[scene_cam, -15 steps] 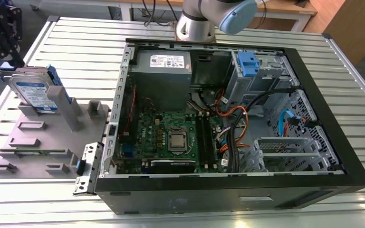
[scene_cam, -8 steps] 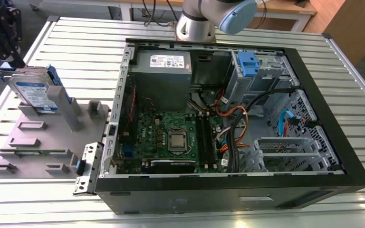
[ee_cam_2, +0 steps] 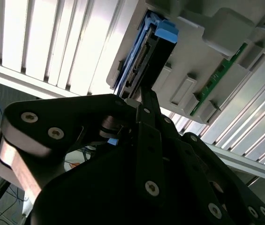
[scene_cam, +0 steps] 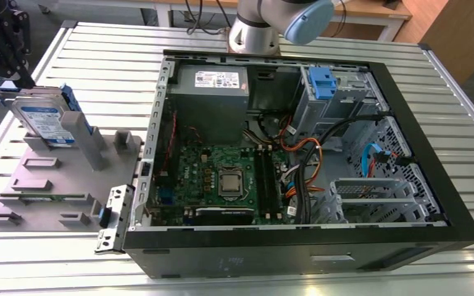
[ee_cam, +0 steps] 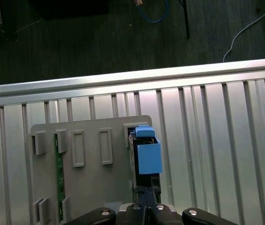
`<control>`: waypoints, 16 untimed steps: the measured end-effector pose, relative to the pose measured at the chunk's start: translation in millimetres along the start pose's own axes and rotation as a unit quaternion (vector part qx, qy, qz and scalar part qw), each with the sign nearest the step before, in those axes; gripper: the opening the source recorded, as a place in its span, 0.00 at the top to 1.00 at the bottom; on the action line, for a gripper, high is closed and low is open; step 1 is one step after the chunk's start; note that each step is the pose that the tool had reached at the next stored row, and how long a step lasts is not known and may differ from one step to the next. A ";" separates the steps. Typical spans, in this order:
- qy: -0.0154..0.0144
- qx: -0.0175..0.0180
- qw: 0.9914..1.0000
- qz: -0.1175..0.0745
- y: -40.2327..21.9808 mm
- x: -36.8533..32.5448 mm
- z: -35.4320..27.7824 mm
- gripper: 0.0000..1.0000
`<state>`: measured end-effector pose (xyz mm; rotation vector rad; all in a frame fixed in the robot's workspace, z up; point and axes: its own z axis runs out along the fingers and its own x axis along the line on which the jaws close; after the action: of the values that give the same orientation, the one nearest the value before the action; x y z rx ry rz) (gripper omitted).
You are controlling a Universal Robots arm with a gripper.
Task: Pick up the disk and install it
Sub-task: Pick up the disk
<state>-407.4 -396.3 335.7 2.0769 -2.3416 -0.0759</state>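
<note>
- Along the table's [scene_cam: 463,123] near edge lies the open black case [scene_cam: 303,259], its motherboard [scene_cam: 220,179] facing up.
- Just beside the case, toward the table edge at the exterior view's left, a grey holder [scene_cam: 47,185] lies flat on the slats, with a green board [scene_cam: 39,197] in one slot.
- At the holder's far end the disk [scene_cam: 44,120] stands upright on its edge in a slot, with a blue bracket around it.
- The gripper [scene_cam: 24,79] hangs at the disk's top far corner. In the first wrist view it sits at the end of the edge-on disk [ee_cam: 147,159]. I cannot tell whether it is closed, apart or clamped.
- Deeper in the case are the power supply [scene_cam: 212,83] and a cage [scene_cam: 336,98] with a blue tab.
- The arm's base [scene_cam: 258,31] stands at the table's far edge.
</note>
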 end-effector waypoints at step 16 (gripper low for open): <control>0.000 0.000 1.000 0.000 0.1 -0.6 0.1 0.65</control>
<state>-407.5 -395.7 335.6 2.0768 -2.3417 -0.0761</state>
